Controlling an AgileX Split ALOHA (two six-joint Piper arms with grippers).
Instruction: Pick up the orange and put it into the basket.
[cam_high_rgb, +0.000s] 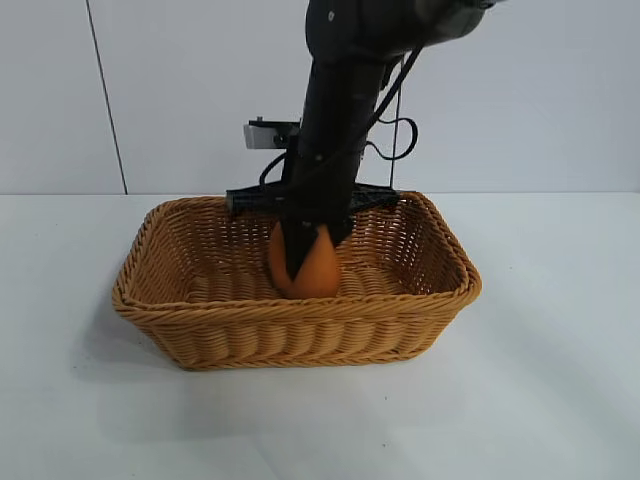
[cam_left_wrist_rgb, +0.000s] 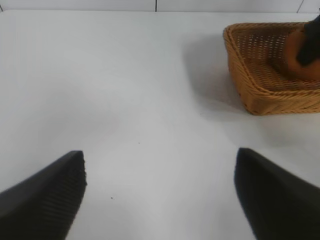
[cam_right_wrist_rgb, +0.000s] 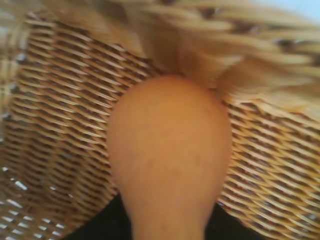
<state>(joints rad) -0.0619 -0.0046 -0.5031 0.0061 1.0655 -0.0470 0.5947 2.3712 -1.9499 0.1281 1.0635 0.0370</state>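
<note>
Holding the orange (cam_high_rgb: 318, 268) tight, the right gripper (cam_high_rgb: 310, 255) is down inside the basket (cam_high_rgb: 300, 335), so only letting go is left, while the left gripper (cam_left_wrist_rgb: 160, 195) waits wide open far from the basket.

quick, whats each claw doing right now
Left claw: open, empty, over bare table.
Right claw: shut on the orange, down inside the basket.

Bare white table (cam_high_rgb: 560, 400) lies open on every side of the basket (cam_high_rgb: 200, 340). Inside, the right gripper (cam_high_rgb: 305, 262) and the orange (cam_high_rgb: 318, 272) fill the middle, leaving free floor toward both ends.
</note>
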